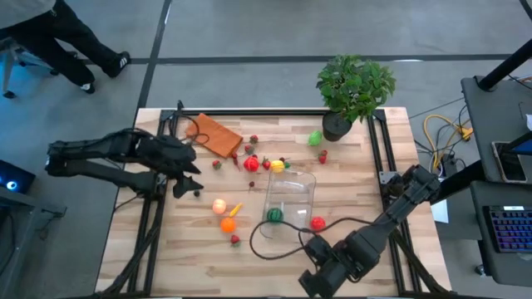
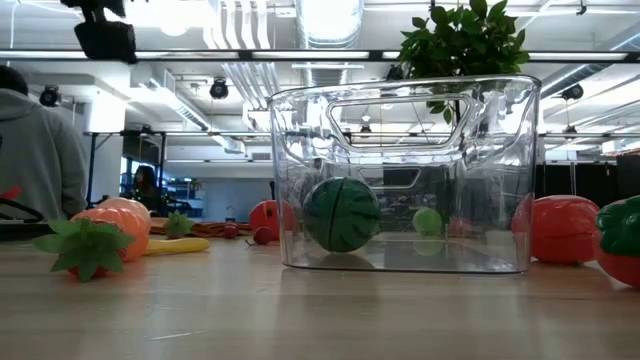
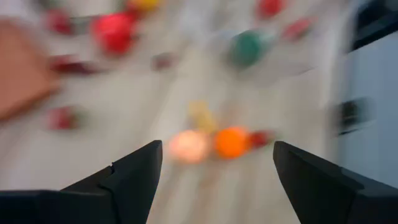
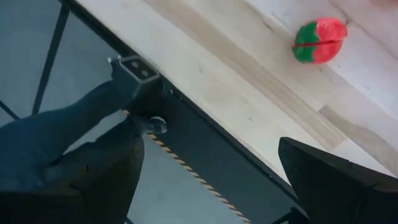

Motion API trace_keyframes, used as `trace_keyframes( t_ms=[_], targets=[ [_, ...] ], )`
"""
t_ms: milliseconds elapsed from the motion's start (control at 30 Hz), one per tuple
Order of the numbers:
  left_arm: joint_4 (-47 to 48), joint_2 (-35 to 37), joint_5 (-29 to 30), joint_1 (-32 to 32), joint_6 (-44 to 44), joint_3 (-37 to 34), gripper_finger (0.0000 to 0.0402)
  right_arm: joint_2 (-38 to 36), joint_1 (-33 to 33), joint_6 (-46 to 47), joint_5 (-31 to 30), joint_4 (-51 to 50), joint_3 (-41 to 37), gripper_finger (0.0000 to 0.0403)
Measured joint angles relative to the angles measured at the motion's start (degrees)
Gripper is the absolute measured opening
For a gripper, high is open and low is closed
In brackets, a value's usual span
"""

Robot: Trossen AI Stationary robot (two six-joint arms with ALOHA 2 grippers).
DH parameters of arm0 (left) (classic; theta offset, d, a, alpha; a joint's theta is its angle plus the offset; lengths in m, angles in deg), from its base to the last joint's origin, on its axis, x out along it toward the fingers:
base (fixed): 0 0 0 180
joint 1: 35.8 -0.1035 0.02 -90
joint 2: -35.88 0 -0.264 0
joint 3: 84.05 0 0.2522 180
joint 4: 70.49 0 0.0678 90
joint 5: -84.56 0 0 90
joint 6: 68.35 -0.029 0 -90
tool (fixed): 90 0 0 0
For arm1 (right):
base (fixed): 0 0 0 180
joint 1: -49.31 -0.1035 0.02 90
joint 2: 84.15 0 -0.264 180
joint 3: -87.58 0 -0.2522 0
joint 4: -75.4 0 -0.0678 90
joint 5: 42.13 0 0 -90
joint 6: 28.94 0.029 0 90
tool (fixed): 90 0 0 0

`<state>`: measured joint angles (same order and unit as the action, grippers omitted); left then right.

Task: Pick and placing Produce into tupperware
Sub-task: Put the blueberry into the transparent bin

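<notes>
The clear tub [image 1: 291, 199] stands upright on the wooden table [image 1: 166, 241], right of centre. Inside it, at the near left corner, rests a dark green striped ball [image 1: 274, 215]; the low view shows the same ball on the tub floor.

Loose produce lies around the tub:
- a red and green piece [image 1: 317, 223] just outside the near right corner
- a peach-coloured piece [image 1: 219, 205] and an orange piece [image 1: 228, 223] to the left, with a small yellow piece [image 1: 236, 209] just to the right of them
- a cluster of red pieces [image 1: 251, 163] on the far side, near an orange-brown pad [image 1: 218, 135]
- a light green piece [image 1: 315, 138] by the potted plant [image 1: 353, 91]

Left end effector [image 1: 189, 188]: over the left part of the table, fingers spread apart, holding nothing. Right end effector [image 1: 312, 282]: over the table close to its near edge, fingers wide apart, empty
</notes>
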<state>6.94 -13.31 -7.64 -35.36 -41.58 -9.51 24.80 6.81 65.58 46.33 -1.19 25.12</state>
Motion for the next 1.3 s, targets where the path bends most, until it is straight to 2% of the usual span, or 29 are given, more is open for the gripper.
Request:
trace_keyframes(
  t_ms=[100, 167, 267, 400, 500, 667, 867, 1000, 1200, 1300],
  targets=[
    [7.6, -4.6, 8.6, 0.4, -4.3, 2.9, 0.0293, 0.0, -1.4, -0.1, 0.0, -0.7, 0.0, 0.0363],
    [10.5, -7.4, 11.2, 0.5, -4.8, 3.1, 0.0293, 0.0, -2.3, 0.3, -0.2, -1.7, 0.0, 0.0363],
    [10.8, -11.0, 11.7, 0.5, -4.2, 1.7, 0.0293, 0.0, -3.7, 0.8, -2.0, -2.9, 0.0, 0.0363],
    [11.7, -17.3, 12.4, 0.5, 6.4, -0.5, 0.0293, 0.0, -5.6, 1.3, -4.4, -3.0, 0.0, 0.0363],
    [13.0, -22.8, 12.8, 0.9, 8.7, -1.9, 0.0293, 0.0, -6.6, 1.5, -4.5, -3.0, 0.0, 0.0363],
    [14.4, -30.8, 13.8, 2.1, 7.6, -3.1, 0.0293, 0.0, -7.6, 1.6, -4.5, -4.5, 0.0, 0.0363],
    [13.3, -35.5, 17.5, 3.8, 6.9, -3.1, 0.0293, 0.0, -7.6, 2.6, -4.6, -5.0, 0.0, 0.0363],
    [12.8, -38.2, 16.3, 4.2, 6.8, -3.3, 0.0293, 0.0, -7.6, 4.6, -4.7, -5.0, 0.0, 0.0363],
    [10.6, -40.6, 7.8, 5.3, 4.1, -6.8, 0.0293, 0.0, -7.6, 7.1, -5.8, -6.0, 0.0, 0.0363],
    [10.3, -40.7, 7.3, 5.7, 4.1, -9.4, 0.0293, 0.0, -7.6, 7.5, -7.5, -6.0, 0.0, 0.0363]
  ],
)
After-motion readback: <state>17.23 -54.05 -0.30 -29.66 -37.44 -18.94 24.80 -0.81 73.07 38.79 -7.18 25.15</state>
